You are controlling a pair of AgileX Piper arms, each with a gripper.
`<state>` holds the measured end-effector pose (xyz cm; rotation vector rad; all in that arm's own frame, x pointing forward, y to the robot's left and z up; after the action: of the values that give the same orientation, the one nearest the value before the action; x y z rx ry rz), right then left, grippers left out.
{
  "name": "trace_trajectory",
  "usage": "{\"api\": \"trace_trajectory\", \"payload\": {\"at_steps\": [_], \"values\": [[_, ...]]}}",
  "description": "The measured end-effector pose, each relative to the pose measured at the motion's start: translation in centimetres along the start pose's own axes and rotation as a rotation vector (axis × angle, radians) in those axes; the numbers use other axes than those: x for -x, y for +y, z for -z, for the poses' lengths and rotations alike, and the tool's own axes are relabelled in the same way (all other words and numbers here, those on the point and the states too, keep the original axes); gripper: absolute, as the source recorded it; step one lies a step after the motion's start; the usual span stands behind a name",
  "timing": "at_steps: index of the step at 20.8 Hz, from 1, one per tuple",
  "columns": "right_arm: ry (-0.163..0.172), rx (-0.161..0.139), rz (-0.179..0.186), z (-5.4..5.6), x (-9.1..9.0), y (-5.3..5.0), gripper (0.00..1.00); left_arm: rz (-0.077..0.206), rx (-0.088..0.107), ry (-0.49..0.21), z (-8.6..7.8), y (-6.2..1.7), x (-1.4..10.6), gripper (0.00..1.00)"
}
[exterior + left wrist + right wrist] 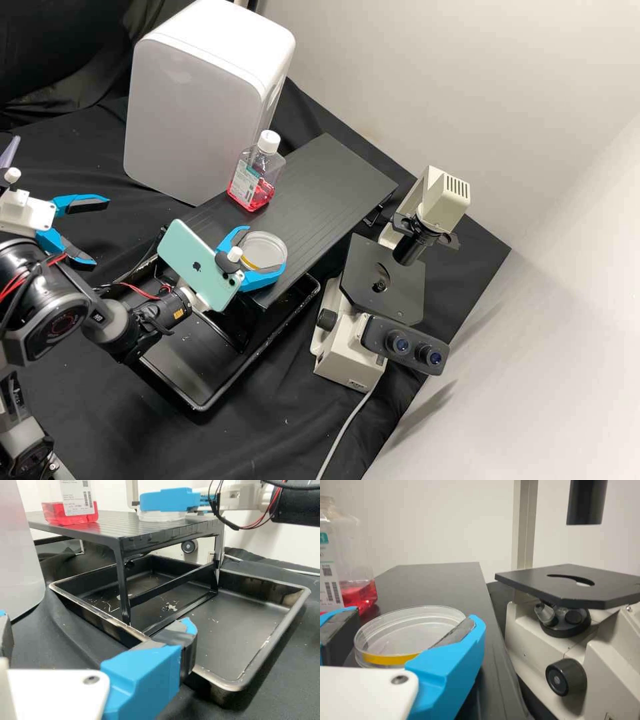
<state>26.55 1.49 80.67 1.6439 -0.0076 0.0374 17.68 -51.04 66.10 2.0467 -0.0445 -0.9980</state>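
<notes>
A clear petri dish [265,248] with a yellow strip on its side rests on the near end of a black raised platform [320,193]. My right gripper [261,259] is shut on the petri dish [407,632], one blue finger [452,652] on each side of its rim. My left gripper [100,230] hangs open at the far left above the black cloth, holding nothing. Its fingers [150,667] point at the black tray [250,645] under the platform [125,527], and the right gripper [167,501] with the dish is visible on top.
A flask of red liquid [255,175] with a white cap stands on the platform behind the dish. A large white box [200,93] stands at the back left. A white microscope [380,300] with its black stage [570,585] stands just right of the platform and tray [200,380].
</notes>
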Motion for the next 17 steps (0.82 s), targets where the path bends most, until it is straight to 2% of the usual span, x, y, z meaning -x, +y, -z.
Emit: {"api": "trace_trajectory", "payload": {"at_steps": [7, 11, 12, 17], "values": [[-0.004, 0.000, 0.003, -0.12, -0.04, -0.10, 0.00, 0.001, 0.000, 0.000, 0.01, -0.03, -0.01, 1.00], [-0.004, 0.000, 0.003, -0.12, -0.04, -0.10, 0.00, 0.013, 0.002, 0.005, 0.09, -0.29, -0.08, 1.00], [-0.004, 0.000, 0.003, -0.12, -0.04, -0.10, 1.00, 0.013, 0.002, 0.005, 0.09, -0.29, -0.08, 1.00], [-0.004, 0.000, 0.003, -0.12, -0.04, -0.10, 1.00, 0.013, 0.002, 0.005, 0.09, -0.29, -0.08, 1.00]]}}
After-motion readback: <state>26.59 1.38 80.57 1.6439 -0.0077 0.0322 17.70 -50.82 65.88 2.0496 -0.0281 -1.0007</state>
